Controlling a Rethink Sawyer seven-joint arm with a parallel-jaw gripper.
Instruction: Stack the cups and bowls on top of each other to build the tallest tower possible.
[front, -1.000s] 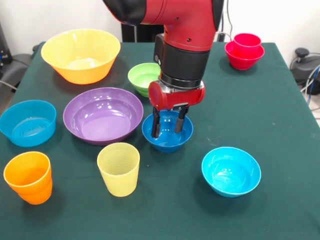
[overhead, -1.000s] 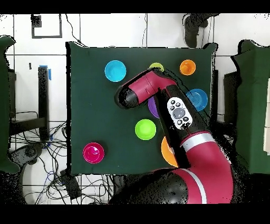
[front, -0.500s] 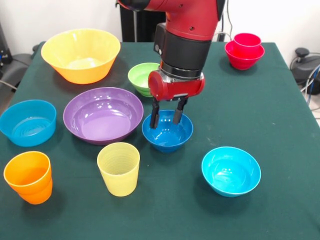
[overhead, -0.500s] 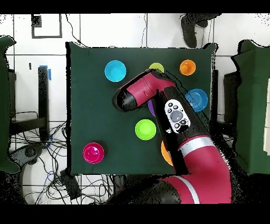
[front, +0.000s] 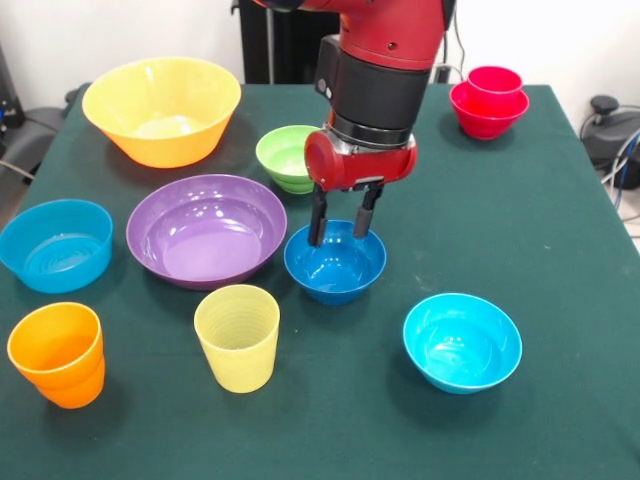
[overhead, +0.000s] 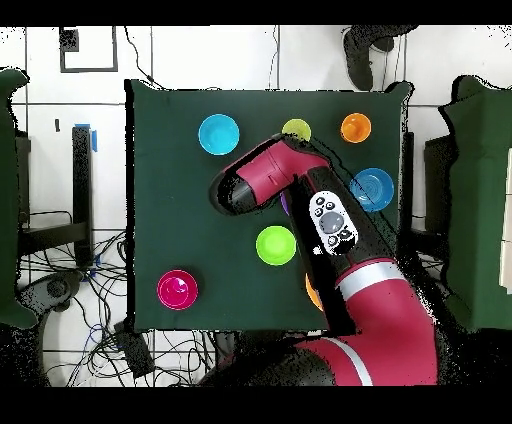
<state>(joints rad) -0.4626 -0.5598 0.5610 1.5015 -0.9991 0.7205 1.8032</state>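
Glossy, smooth plastic bowls, such as the purple bowl (front: 206, 229) and dark blue bowl (front: 335, 263), catch highlights. The pale yellow cup (front: 237, 337) shows fine ribs. The table (front: 560, 250) carries matt green cloth.

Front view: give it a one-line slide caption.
Open hand above the dark blue bowl, bowls and cups around it.

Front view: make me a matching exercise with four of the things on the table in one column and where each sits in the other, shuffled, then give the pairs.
Things:
1. dark blue bowl
2. red cup
3. orange cup
4. lime green bowl

Places:
A. nested in the red bowl
B. picture's lower left corner
C. directly under the gripper
D. beyond the purple bowl, beside the arm

Pairs: 1-C, 2-A, 3-B, 4-D
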